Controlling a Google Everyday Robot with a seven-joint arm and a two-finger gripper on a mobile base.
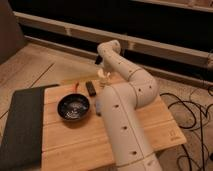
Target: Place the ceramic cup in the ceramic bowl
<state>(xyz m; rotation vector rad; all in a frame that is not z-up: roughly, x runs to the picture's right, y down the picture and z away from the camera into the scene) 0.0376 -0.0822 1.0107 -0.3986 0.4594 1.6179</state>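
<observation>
My jaws hang at the far edge of the pale wooden slatted surface (70, 145), directly over the one small cream-white glossy ceramic cup (103, 78) and down at its top. Whether they are closed on it or standing apart around it, I cannot tell. The cup stands upright on the wood just under the jaws.

There is one round shallow near-black ceramic bowl (73, 108). It sits nearer the camera than the jaws and off to the view's left of them, well apart from the cup. Its inside shows a paler speckled sheen, and the cup is outside it.

Between the jaws and the bowl lies one flat dark rectangular block (91, 88), just beside the cup on the bowl's side. One small orange-red object (76, 86), too small to identify, lies left of that block, near the bowl's far rim. One dark grey rectangular mat (22, 125) covers the left end of the surface, farther from the jaws than the bowl is.

My own thick white arm (125, 120) rises from the near edge, loops round on the right and comes back to the jaws. It hides much of the right half of the surface. Black cables (197, 117) trail on the floor beyond the right edge.
</observation>
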